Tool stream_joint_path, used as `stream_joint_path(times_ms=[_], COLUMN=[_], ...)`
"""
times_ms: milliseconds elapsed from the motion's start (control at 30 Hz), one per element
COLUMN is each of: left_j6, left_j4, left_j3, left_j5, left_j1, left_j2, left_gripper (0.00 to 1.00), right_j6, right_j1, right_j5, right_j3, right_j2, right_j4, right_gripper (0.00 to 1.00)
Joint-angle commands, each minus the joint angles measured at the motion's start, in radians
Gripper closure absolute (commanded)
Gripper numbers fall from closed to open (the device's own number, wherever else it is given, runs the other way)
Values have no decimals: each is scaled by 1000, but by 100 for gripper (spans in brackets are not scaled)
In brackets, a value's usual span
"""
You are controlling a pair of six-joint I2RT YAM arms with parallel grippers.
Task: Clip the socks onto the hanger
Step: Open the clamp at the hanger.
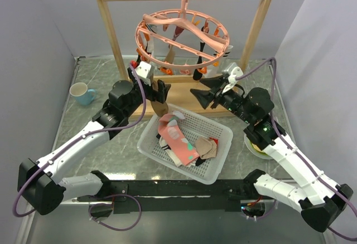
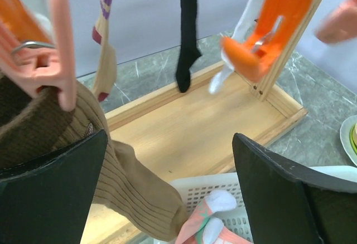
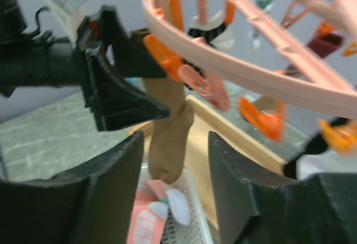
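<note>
Hanger (image 3: 268, 79), one, brown sock (image 3: 170, 138) clipped, maybe four socks (image 1: 178, 138) in basket (image 1: 150, 144), left end effector (image 2: 170, 144) open, right end effector (image 3: 175, 144) part-open

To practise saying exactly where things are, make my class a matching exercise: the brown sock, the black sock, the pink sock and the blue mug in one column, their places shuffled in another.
Things
1. brown sock
2. black sock
3. pink sock
4. blue mug

Places
A. standing on the table, far left
B. lying in the basket
C. hanging high above the wooden base
D. hanging, toe down by the basket

Pairs: 1-D, 2-C, 3-B, 4-A.
</note>
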Motion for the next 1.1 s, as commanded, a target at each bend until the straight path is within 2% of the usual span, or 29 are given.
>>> stream_joint_path(times_ms=[0, 33, 133, 200, 467, 700, 833, 1067], left_j6=[13, 15, 19, 16, -1, -13, -21, -45], left_j4=[71, 73, 76, 79, 70, 68, 64, 56], left_j3=[-10, -13, -21, -29, -21, -27, -36, -41], left_j5=[13, 13, 14, 14, 27, 33, 39, 62], left_j1=[18, 21, 29, 34, 38, 40, 40, 40], left_j2=[-42, -45, -51, -56, -65, -80, -90, -99], left_gripper=[1, 1, 1, 1, 1, 1, 1, 1], right_j6=[7, -11, -39, -63, -103, -45, -1, 15], right_j1=[3, 5, 3, 2, -32, -47, -47, -47], right_j5=[-157, -185, -177, -167, -197, -220, -231, -161], right_j3=[21, 23, 21, 15, 97, 117, 106, 92], right_j2=[32, 41, 64, 75, 158, 227, 244, 263], right_j4=[53, 52, 70, 98, 156, 245, 303, 382], right_gripper=[31, 17, 2, 0, 3, 18, 23, 31])
